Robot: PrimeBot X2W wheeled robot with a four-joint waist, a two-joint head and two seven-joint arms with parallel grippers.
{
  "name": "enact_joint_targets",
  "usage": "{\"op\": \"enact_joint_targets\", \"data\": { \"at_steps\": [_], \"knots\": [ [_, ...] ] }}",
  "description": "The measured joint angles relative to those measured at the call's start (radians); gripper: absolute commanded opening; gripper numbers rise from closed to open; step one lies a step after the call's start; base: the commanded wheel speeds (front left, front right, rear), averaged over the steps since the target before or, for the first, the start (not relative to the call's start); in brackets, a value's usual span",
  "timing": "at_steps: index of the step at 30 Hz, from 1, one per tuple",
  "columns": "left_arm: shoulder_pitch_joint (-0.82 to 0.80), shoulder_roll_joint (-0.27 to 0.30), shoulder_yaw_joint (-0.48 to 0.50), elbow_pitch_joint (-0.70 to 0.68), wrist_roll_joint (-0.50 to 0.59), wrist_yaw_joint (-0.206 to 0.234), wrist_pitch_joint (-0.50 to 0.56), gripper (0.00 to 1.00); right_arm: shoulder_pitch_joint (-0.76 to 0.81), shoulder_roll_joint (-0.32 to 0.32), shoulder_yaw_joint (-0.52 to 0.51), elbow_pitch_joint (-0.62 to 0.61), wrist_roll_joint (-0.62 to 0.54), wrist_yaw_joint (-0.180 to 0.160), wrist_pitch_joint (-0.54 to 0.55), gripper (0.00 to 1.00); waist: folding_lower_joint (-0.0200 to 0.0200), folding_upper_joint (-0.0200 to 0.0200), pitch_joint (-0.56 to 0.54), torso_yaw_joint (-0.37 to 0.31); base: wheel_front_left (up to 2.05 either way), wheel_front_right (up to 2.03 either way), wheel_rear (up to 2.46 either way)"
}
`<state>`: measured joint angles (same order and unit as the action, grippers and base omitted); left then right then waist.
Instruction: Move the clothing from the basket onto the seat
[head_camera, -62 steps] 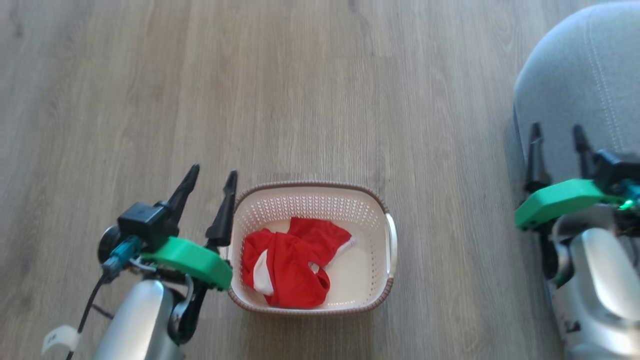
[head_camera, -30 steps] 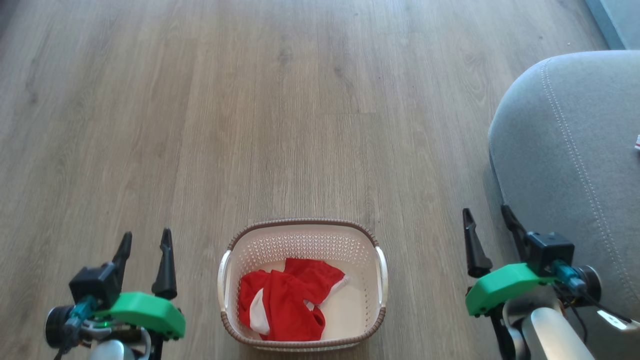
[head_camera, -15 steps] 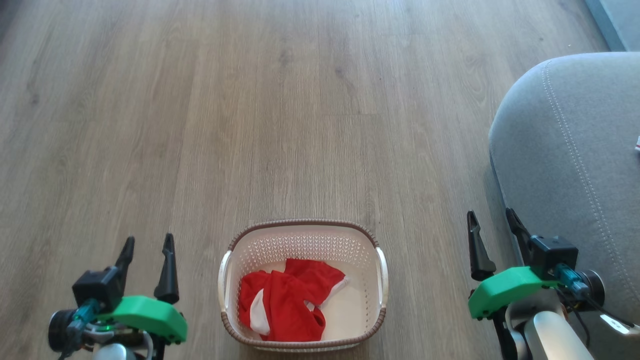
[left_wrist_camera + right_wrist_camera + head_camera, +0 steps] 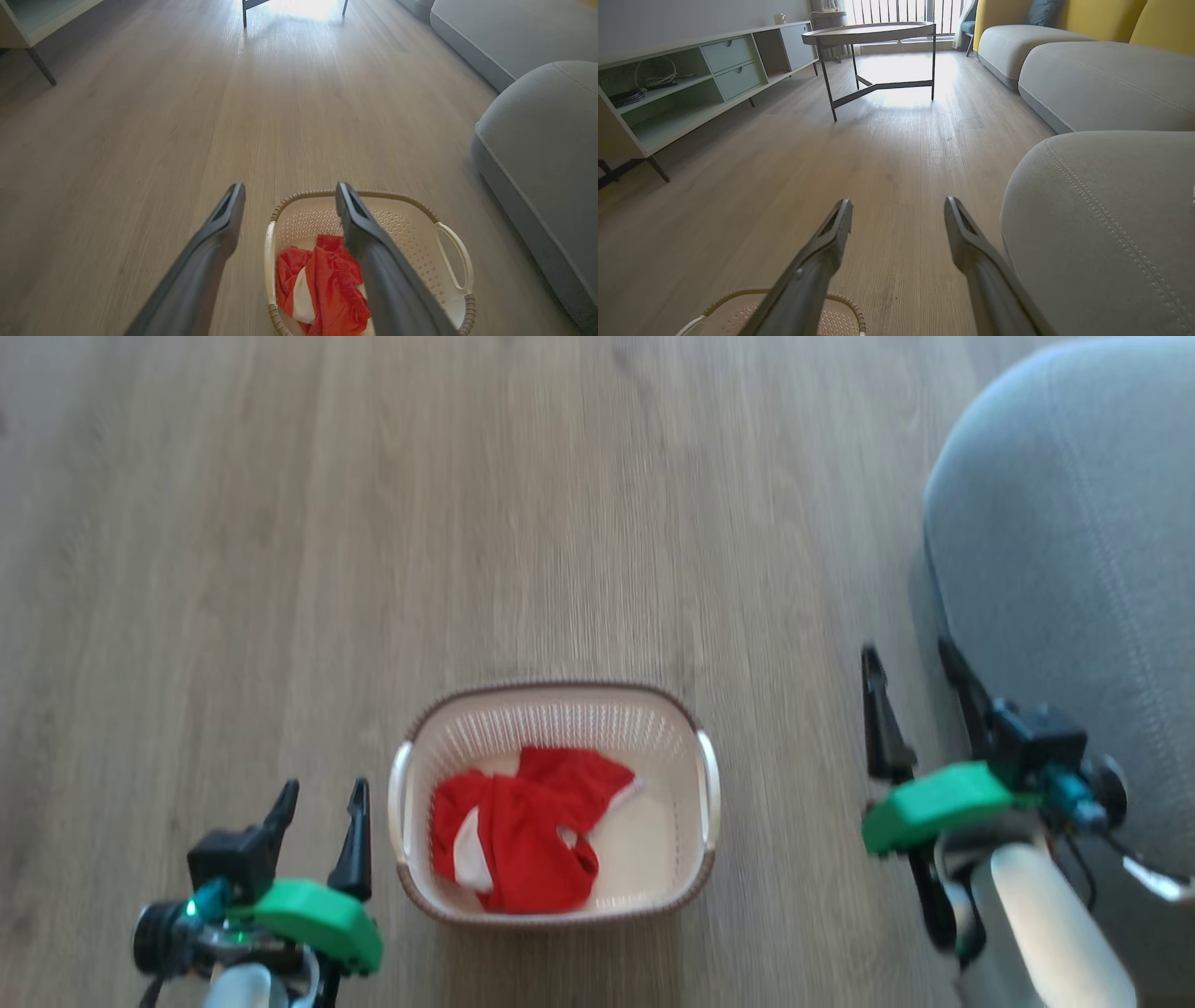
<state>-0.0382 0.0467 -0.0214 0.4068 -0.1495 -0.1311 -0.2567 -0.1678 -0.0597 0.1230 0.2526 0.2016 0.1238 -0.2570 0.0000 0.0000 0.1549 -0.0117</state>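
Red clothing [image 4: 518, 840] with white panels lies bunched in the left half of the cream basket [image 4: 695, 845] on the wood floor. The left wrist view looks down on the clothing [image 4: 327, 289] and the basket [image 4: 411, 233] too. My left gripper [image 4: 322, 795] stands open and empty just left of the basket; its tips [image 4: 287, 191] hover over the bare floor. My right gripper [image 4: 910, 653] is open and empty between the basket and the grey seat [image 4: 1074, 541]. In the right wrist view its fingertips [image 4: 899, 205] point along the floor beside the seat [image 4: 1111, 224].
A round dark-legged coffee table [image 4: 873, 35] stands far ahead, with a low shelf unit [image 4: 691, 84] along the left wall. More grey sofa cushions [image 4: 1101, 84] with yellow backs lie beyond the seat. Bare wood floor [image 4: 467, 523] spreads ahead of the basket.
The head view has tipped and blurred, so the basket sits higher in it. Both grippers stay open at the basket's sides. The clothing has not moved.
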Motion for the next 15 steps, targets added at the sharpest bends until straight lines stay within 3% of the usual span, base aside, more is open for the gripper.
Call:
{"op": "enact_joint_targets", "data": {
  "at_steps": [15],
  "knots": [
    [-0.257,0.009,-0.130,0.163,0.007,-0.001,0.000,1.00,-0.228,0.000,0.069,-0.078,-0.007,0.000,0.000,1.00,0.0003,0.0000,0.322,-0.068,0.00,0.00,0.00]
  ]
}}
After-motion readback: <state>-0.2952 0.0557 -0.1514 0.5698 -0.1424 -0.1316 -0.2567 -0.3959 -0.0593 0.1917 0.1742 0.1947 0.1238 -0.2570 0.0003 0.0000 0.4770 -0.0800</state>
